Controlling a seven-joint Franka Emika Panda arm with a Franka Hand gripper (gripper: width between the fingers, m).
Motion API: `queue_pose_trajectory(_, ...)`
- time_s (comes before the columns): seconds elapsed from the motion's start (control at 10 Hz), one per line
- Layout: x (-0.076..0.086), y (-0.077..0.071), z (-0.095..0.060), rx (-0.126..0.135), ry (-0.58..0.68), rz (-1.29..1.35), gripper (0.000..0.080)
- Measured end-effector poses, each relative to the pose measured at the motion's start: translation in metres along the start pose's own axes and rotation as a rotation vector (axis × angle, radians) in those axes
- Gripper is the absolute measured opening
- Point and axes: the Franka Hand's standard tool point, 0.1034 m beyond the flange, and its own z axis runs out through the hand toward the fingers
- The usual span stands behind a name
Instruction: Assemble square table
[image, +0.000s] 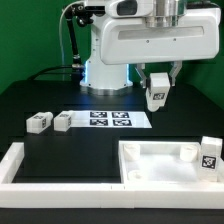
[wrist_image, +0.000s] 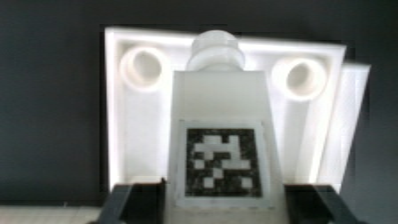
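My gripper (image: 157, 87) is shut on a white tagged leg block (image: 156, 97) and holds it in the air, above and behind the square table panel (image: 160, 170). In the wrist view the leg (wrist_image: 224, 120) runs away from my gripper (wrist_image: 226, 203), with its tag facing the camera and its rounded tip far out. Past it lies the white panel (wrist_image: 338, 125) with two round corner sockets (wrist_image: 143, 68) (wrist_image: 302, 75). Another leg block (image: 208, 155) stands upright at the panel's corner on the exterior view's right.
Two loose leg blocks (image: 40, 122) (image: 63, 121) lie on the black surface toward the exterior view's left, next to the marker board (image: 108, 119). A long white bar (image: 45, 180) frames the front edge and left corner. The arm's white base (image: 105, 60) stands at the back.
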Motion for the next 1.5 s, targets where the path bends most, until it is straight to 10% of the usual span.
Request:
queue_pose_trajectory(0.2,0.002,0.011,0.019,-0.006,0.114,-0.003,0.0291)
queue_pose_trajectory(0.5,0.051,0.044,-0.008,-0.07,0.392,0.011,0.0291)
queue_pose_trajectory(0.8,0.049,0.055,-0.009,-0.14,0.535,0.005,0.0291)
queue_pose_trajectory(1.3,0.083,0.073,0.0,-0.11,0.511,0.047,0.0291)
queue_pose_trajectory(1.5,0.099,0.028,0.011,-0.034,0.47,0.117,0.0291)
